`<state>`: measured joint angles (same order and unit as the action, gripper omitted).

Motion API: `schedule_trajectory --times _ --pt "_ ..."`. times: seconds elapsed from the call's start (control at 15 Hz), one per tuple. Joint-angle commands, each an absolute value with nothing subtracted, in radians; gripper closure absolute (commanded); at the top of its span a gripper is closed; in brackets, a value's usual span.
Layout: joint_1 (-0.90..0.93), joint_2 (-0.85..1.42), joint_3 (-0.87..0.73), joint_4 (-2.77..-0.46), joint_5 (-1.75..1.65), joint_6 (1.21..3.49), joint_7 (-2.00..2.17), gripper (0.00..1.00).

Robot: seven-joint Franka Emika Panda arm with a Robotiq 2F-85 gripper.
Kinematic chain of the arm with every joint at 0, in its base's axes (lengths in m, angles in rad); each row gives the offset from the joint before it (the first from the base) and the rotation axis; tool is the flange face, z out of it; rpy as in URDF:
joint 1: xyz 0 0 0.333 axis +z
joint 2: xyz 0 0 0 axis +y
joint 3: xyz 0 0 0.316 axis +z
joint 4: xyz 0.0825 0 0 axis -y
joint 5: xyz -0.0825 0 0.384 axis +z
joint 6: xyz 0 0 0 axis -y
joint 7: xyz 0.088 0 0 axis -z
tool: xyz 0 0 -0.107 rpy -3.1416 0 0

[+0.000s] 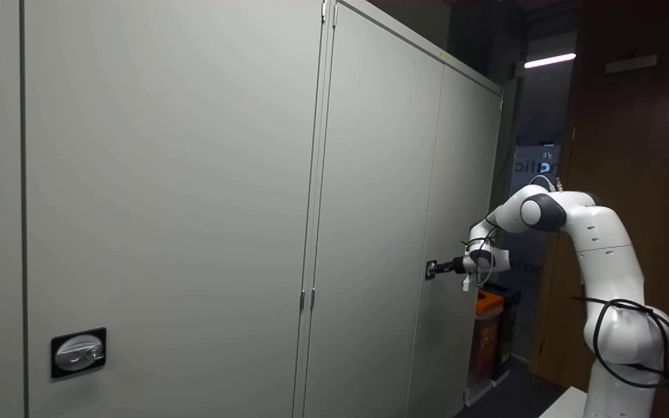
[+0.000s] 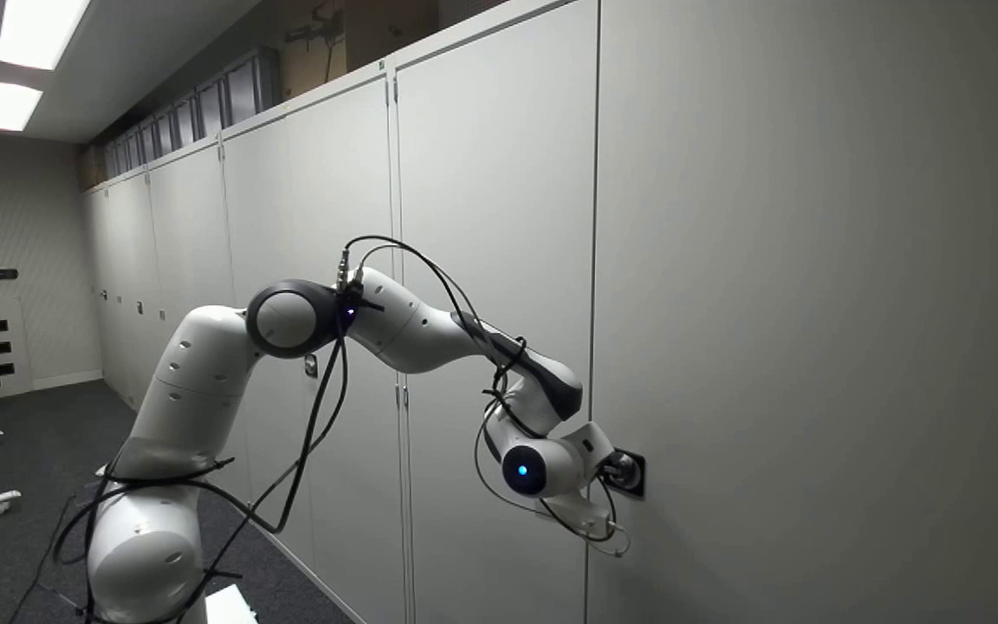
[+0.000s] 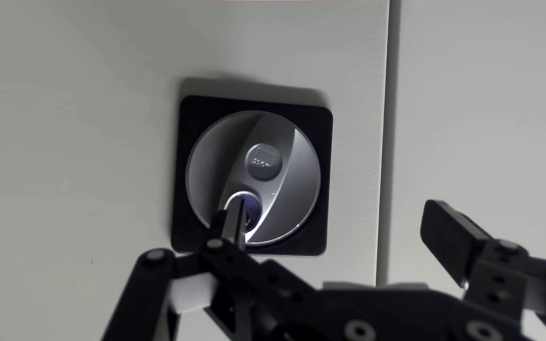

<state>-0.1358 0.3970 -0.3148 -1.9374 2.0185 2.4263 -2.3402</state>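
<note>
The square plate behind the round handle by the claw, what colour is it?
Black; the plate shows best in the wrist view.

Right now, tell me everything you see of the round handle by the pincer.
The round handle looks like silvery metal, set in a square black plate beside the door seam. Its slanting ridge bears a round badge and a bright-rimmed recess. One finger of the open pincer partly hides that recess; contact is unclear.
</note>
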Motion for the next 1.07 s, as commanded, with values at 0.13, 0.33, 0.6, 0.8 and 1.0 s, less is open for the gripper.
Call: schedule_trajectory --times 0.13,0.33,0.6,0.8,1.0 --pt "-0.178 0.422 -0.298 -1.903 2.063 2.388 -2.386 0.00" --pt "-0.183 0.427 -0.298 -1.892 2.071 2.387 -2.383 0.00" --pt "-0.188 0.431 -0.296 -1.869 2.072 2.388 -2.375 0.00" --pt "-0.189 0.436 -0.294 -1.858 2.067 2.388 -2.367 0.00" --pt "-0.188 0.442 -0.291 -1.847 2.063 2.391 -2.358 0.00"
